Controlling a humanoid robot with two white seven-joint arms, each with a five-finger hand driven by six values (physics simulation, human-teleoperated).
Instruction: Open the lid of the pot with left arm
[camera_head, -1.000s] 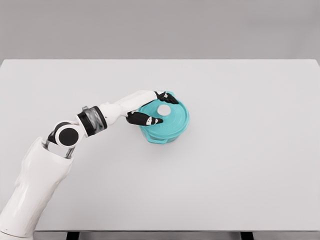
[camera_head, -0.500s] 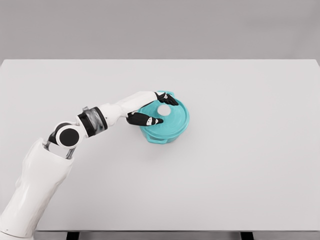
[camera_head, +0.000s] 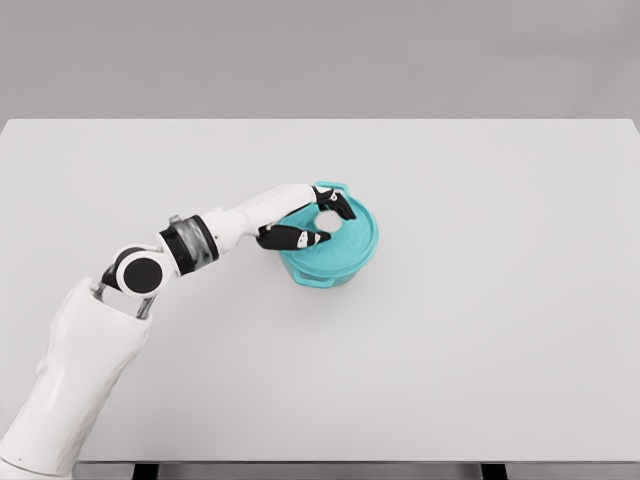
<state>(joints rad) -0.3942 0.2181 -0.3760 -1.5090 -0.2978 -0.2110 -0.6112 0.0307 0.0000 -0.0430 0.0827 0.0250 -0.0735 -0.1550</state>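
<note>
Reached in from the lower left with the left hand (camera_head: 305, 222), black fingers (camera_head: 296, 238) curled around the white knob (camera_head: 328, 217) on the lid (camera_head: 345, 240) of the teal pot (camera_head: 330, 276), near the centre of the white table (camera_head: 500, 300).

Single head view, mounted high at the near long edge of the white table (camera_head: 480, 330), tilted down and facing across it toward the plain grey backdrop beyond the far edge. Wide enough to take in the tabletop's full width, far corners included, near edge close to the frame bottom. Teal pot (camera_head: 330, 248) about at the centre, mid-distance. No second view, no overlap.
</note>
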